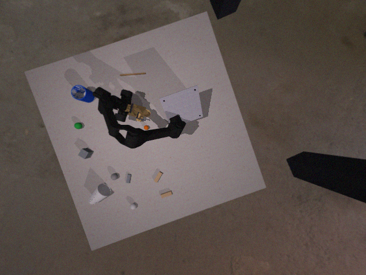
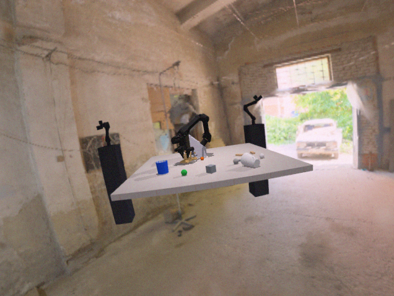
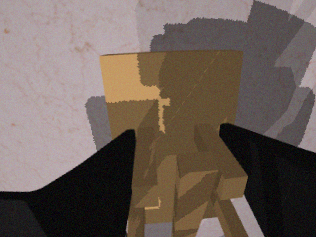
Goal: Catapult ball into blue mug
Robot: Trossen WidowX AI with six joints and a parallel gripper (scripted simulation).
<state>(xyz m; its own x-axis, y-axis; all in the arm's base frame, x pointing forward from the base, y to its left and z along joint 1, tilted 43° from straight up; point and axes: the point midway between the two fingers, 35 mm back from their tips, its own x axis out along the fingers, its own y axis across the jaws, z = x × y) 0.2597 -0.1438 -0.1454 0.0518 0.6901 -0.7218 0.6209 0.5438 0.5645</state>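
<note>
From where I stand, looking from above, the claw of the one black six-joint arm on the worktop is closed on the tan, wooden-looking block-built catapult, a finger at each side of its frame. The catapult's long axis runs roughly from ten o'clock to four. The blue cylindrical mug lies off between nine and ten, so the aim looks close to me, perhaps needing a slight twist.

The small round orange ball, which I take to be the one to load, sits on the worktop between four and five o'clock from the claw, near the catapult but outside it. That makes this an aiming grip, I'd say, with loading and firing to come. The arm's bend passes close to the ball, so a wide swing could knock it away.

The mug stands upright, mouth up; I can make out no ball in it, though its inside is murky. Whether the white cylinder, lying on its side around seven o'clock, is hollow, I can't tell.
</note>
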